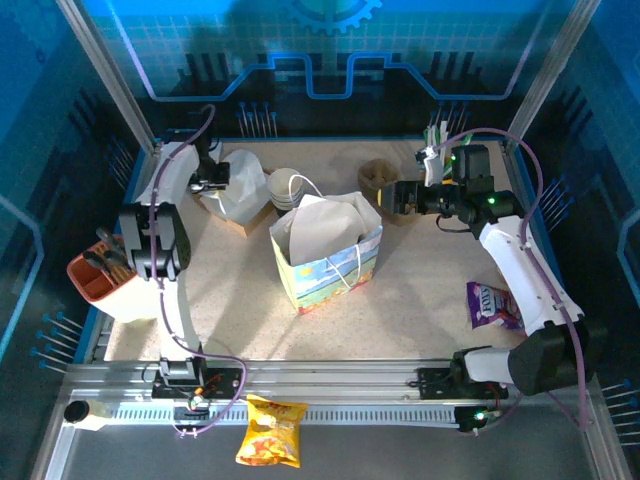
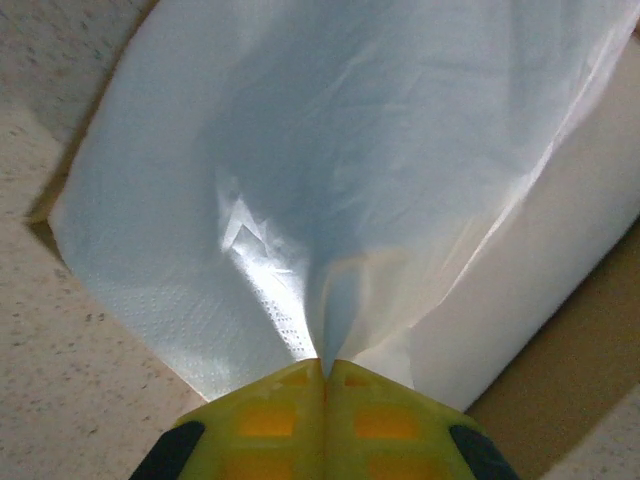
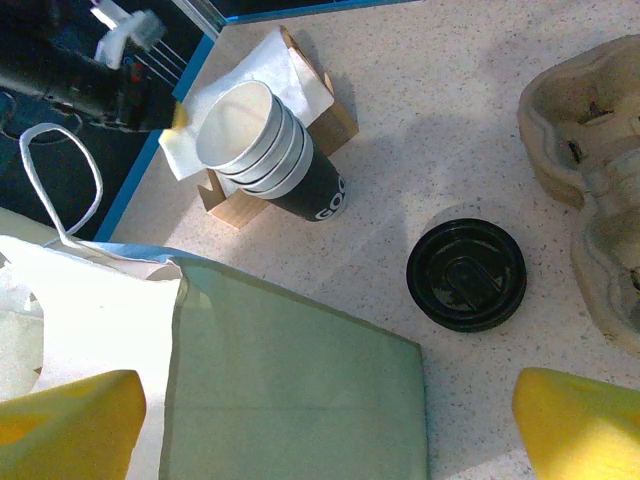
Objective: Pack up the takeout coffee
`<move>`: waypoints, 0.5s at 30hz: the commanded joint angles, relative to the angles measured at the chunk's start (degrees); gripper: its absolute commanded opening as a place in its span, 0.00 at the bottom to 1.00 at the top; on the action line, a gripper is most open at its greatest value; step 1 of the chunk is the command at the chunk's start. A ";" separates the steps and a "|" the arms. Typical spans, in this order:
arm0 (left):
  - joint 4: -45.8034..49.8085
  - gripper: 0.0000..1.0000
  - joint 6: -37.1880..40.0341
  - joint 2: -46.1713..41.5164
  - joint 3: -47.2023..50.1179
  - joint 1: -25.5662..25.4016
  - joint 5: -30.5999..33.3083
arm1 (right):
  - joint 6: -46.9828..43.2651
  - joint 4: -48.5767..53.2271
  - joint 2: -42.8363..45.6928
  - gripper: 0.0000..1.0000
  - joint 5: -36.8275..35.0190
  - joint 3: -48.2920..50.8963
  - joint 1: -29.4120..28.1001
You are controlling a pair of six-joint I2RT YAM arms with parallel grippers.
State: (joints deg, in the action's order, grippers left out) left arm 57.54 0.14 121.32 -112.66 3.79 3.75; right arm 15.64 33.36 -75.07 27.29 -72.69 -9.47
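My left gripper (image 2: 325, 365) (image 1: 207, 185) is shut on the top white napkin (image 2: 330, 170) of a stack in a cardboard box (image 1: 232, 200) at the back left, and the sheet is pinched into a peak. My right gripper (image 3: 325, 430) (image 1: 390, 197) hangs open above the back right corner of the paper bag (image 1: 325, 250) (image 3: 300, 380), its yellow fingertips (image 3: 580, 425) wide apart and holding nothing. A round black lid (image 3: 466, 274) lies on the table beyond the bag. It is seen from straight above, so I cannot tell whether it caps the takeout coffee.
A stack of lidless cups (image 3: 270, 150) (image 1: 285, 188) stands upright against the napkin box. A moulded pulp cup carrier (image 3: 590, 170) (image 1: 378, 178) is at the back right. An orange tub (image 1: 98, 272), a purple snack pack (image 1: 492, 305) and a chips bag (image 1: 270, 430) sit at the edges.
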 commanded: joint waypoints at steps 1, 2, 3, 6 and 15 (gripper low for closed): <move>-1.05 0.00 -0.35 -5.27 1.01 0.34 1.25 | 0.06 0.06 0.84 0.95 0.72 0.00 -0.81; -1.26 0.00 -0.46 -6.22 1.25 0.34 1.57 | 0.09 0.10 0.84 0.95 0.68 0.00 -0.82; -1.44 0.00 -0.56 -7.16 1.49 0.34 1.74 | 0.07 0.12 0.97 0.95 0.75 -0.16 -0.88; -2.04 0.00 -0.64 -9.99 2.36 0.34 2.05 | 0.08 0.32 1.06 0.96 0.63 -0.44 -0.82; -4.25 0.00 -2.66 -23.80 7.63 0.08 2.22 | -0.17 0.48 0.98 0.95 0.28 -1.74 -0.88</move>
State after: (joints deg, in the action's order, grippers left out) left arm 54.46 -0.93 103.74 -106.50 3.79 5.37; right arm 15.64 33.41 -75.02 27.27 -72.73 -9.47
